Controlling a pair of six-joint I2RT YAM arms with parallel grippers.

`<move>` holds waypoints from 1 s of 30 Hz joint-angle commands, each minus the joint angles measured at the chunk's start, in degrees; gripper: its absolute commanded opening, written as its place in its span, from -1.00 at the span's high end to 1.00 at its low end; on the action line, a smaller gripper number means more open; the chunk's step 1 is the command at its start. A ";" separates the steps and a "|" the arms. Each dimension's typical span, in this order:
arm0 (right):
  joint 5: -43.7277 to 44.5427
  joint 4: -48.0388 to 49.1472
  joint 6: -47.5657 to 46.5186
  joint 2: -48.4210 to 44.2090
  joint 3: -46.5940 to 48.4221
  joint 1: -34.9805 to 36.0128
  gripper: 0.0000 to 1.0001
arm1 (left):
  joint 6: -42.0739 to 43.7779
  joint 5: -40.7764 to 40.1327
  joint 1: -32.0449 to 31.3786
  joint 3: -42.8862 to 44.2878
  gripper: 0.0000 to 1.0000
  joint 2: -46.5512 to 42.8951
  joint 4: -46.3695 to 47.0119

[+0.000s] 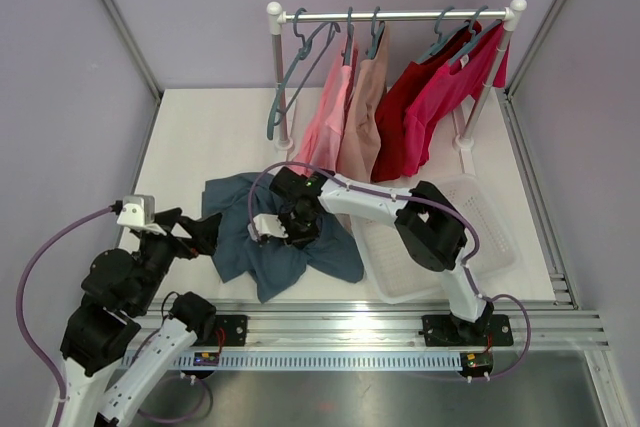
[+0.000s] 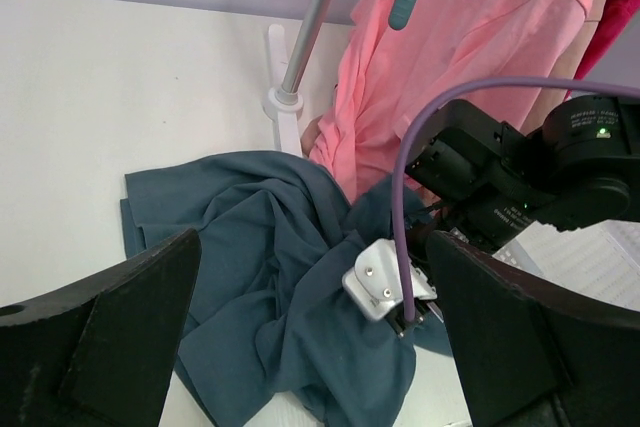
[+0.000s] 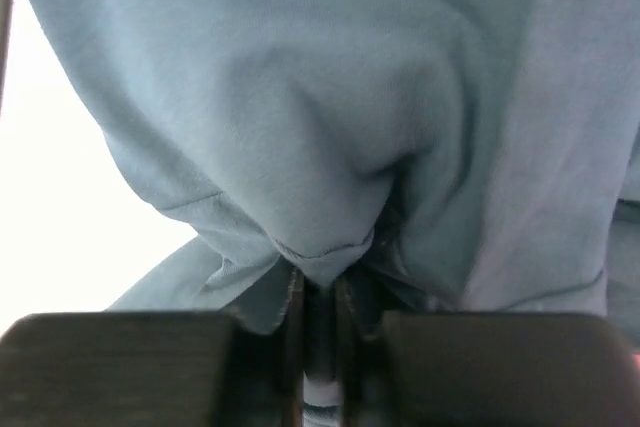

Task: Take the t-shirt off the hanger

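Found the right gripper (image 3: 320, 292) with jaws pinched almost together on a bunched fold of the blue-grey t-shirt (image 3: 300, 97), cloth filling the narrow gap. Found the left gripper (image 2: 312, 277) with jaws spread wide, gripping nothing, held over the left side of the same garment; it was not touching the cloth.

Located the t-shirt (image 1: 240, 247) off the rail, crumpled on the white tabletop (image 1: 200, 137) near the middle of the near edge, slightly toward the left. Noted a white mesh basket (image 1: 490, 227) at the near-right corner, just beside the garment. Noted a clothes rack (image 1: 400, 16) along the far edge, carrying a bare teal hanger (image 1: 272, 122) at its left end, then two pale pink garments (image 1: 325, 122), then red garments (image 1: 430, 97) at the right. Noted plain lilac walls (image 1: 180, 7) along the far, left and right edges.

Saw rack, basket and both arms together only in the top external view. Confirmed the clamped fold at close range only in the right wrist view. Picked out most clearly, in the left wrist view, the rack's white foot (image 2: 282, 107) standing on the tabletop just beyond the garment's far side.
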 commanded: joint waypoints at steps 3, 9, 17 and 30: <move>-9.39 -7.66 0.19 -4.98 4.72 0.51 0.92 | -0.50 -0.26 0.21 2.55 -0.98 -2.17 -1.33; -15.72 -22.00 1.76 -10.95 16.40 0.42 1.00 | -0.76 0.18 0.21 3.08 -0.98 -3.31 -2.56; -18.28 -24.81 8.78 -21.07 28.35 -2.64 1.00 | -1.29 0.09 0.21 4.13 -0.98 -4.01 -3.18; -16.10 -18.50 20.66 -36.71 48.21 -18.47 1.00 | -2.69 1.76 0.21 3.35 -0.98 -0.59 -0.90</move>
